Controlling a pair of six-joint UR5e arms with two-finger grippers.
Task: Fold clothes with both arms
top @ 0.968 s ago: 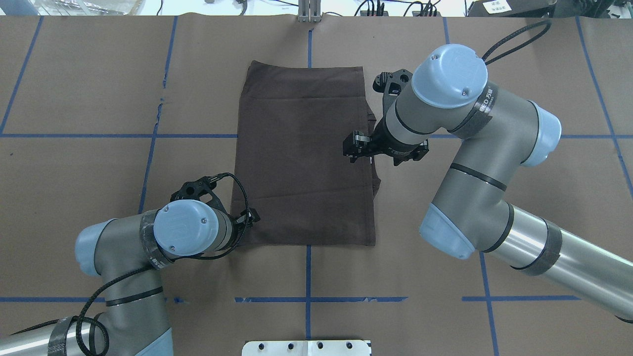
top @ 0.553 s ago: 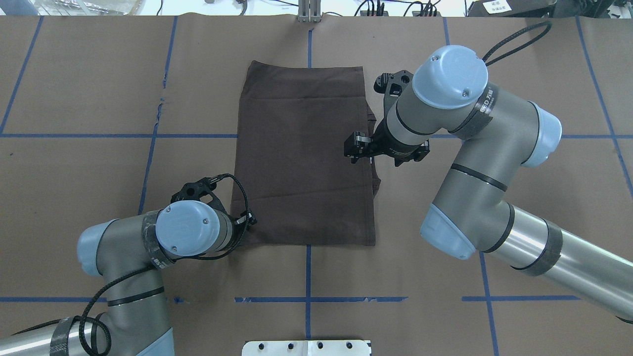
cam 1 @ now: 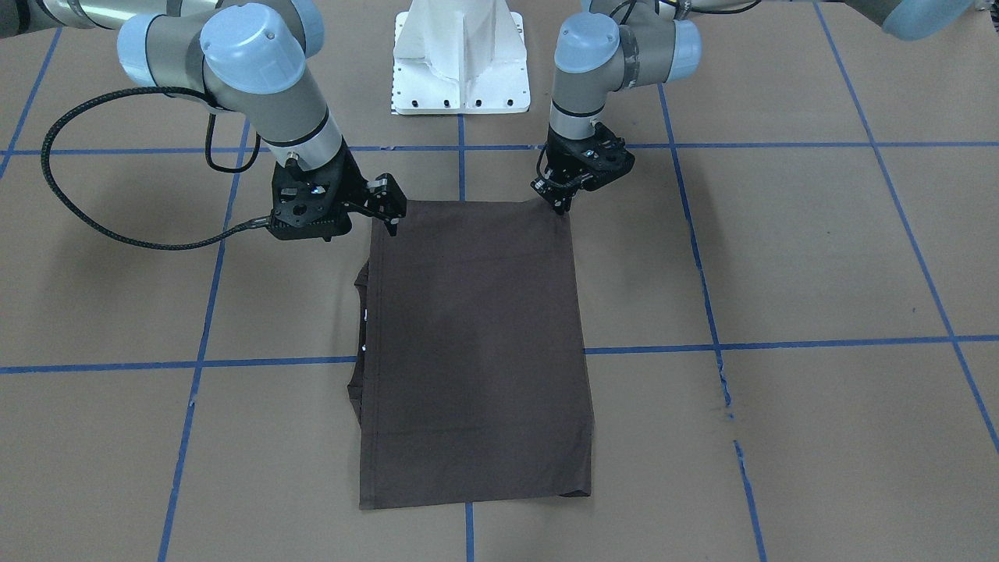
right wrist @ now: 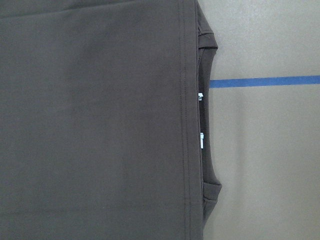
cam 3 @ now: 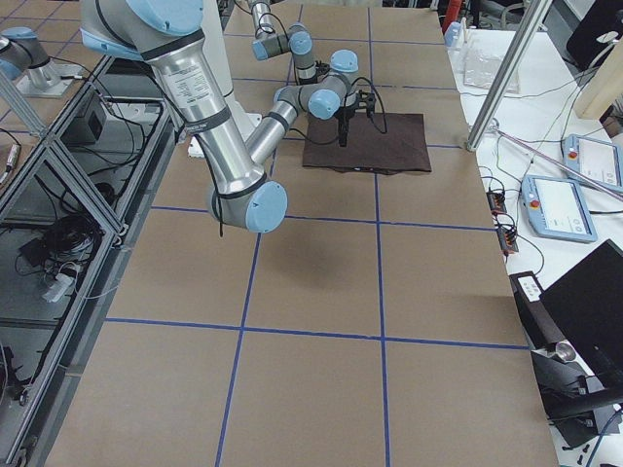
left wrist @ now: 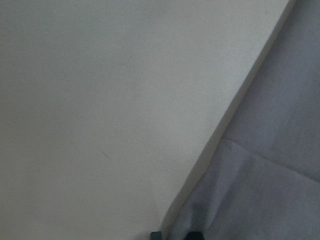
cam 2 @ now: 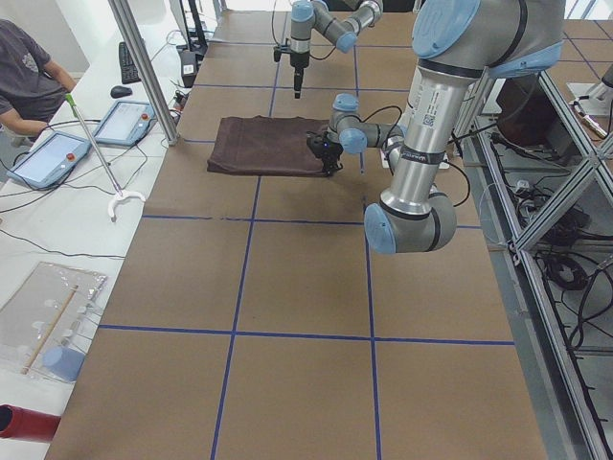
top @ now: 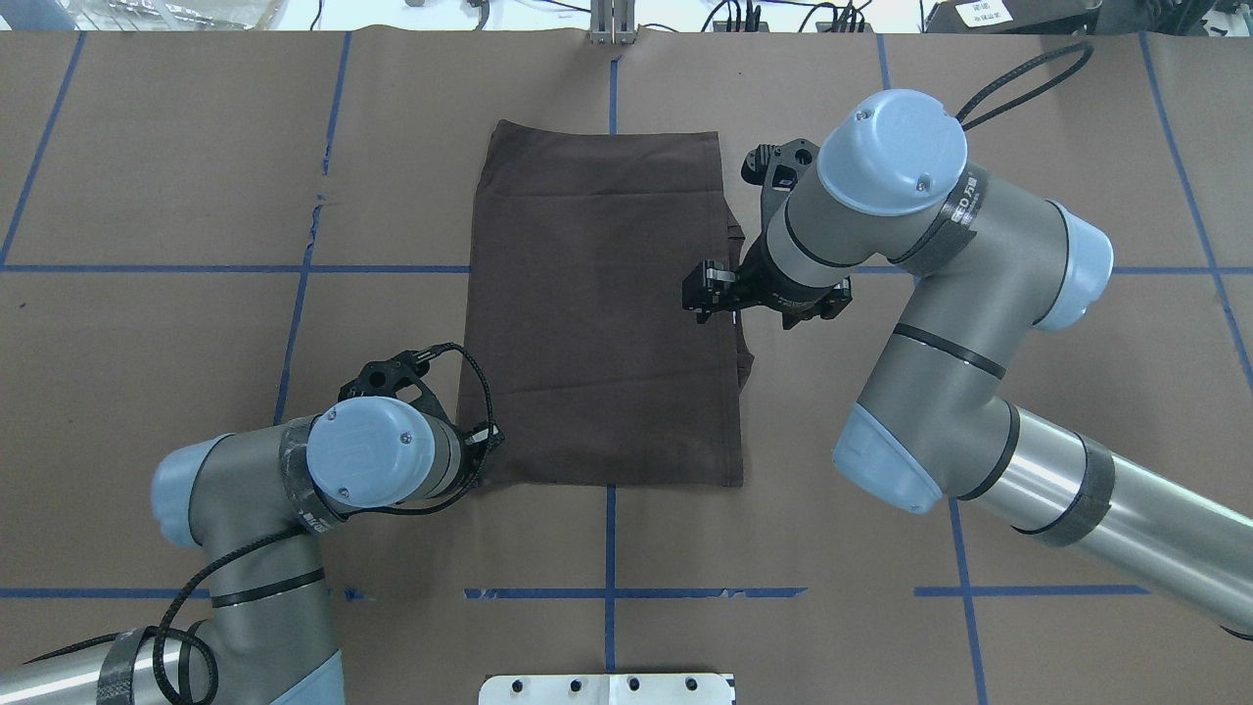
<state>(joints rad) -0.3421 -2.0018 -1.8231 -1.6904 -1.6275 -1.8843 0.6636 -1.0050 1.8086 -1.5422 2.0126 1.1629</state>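
The dark brown T-shirt [top: 602, 313] lies folded into a flat rectangle on the brown table, also seen in the front view [cam 1: 476, 343]. Its collar [right wrist: 207, 125] sticks out from under the fold along the right edge. My left gripper [top: 489, 439] is low at the shirt's near left corner [cam 1: 558, 204]. In the left wrist view the fingertips stand close together with the cloth edge [left wrist: 270, 175] between them. My right gripper [top: 697, 294] hangs open and empty above the shirt's right edge [cam 1: 390, 218]. The chest print is hidden.
The white base pedestal [cam 1: 460, 62] stands at the robot's side of the table [top: 607, 688]. Blue tape lines [top: 609, 548] cross the table cover. A seated operator [cam 2: 29, 77] and tablets [cam 2: 120, 123] are beyond the far edge.
My left gripper has stayed in place while closing at the shirt's near corner. The right gripper has barely moved. The shirt has kept its shape.
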